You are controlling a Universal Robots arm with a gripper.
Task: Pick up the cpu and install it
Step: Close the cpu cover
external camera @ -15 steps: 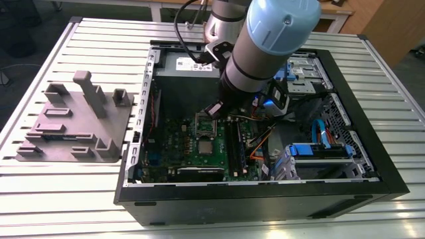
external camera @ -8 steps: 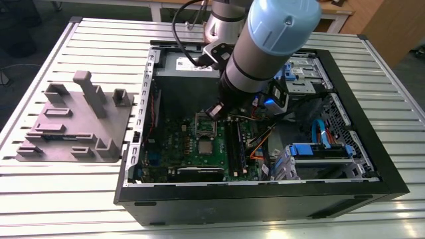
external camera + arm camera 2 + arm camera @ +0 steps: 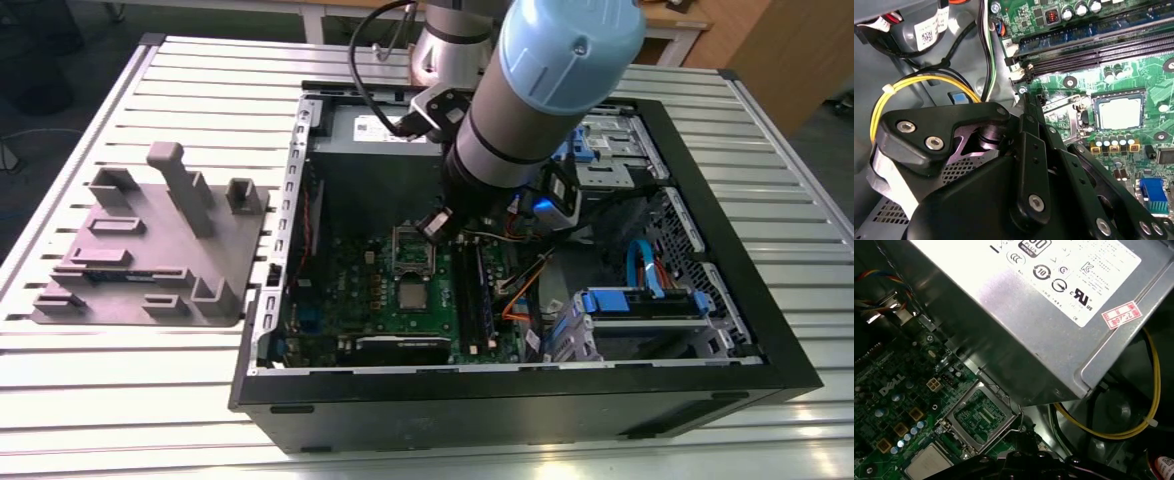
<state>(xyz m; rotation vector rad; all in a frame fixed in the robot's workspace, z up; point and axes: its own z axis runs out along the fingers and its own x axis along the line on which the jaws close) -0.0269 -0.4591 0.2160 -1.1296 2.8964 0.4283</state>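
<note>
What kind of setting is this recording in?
Likely a lab or workshop test bench: an open computer case lies on a slatted metal table, beside a grey fixture tray, with the robot arm reaching inside.

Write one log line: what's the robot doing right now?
gripper: inside computer case, over motherboard | cpu: seated in socket | load frame: open
</note>
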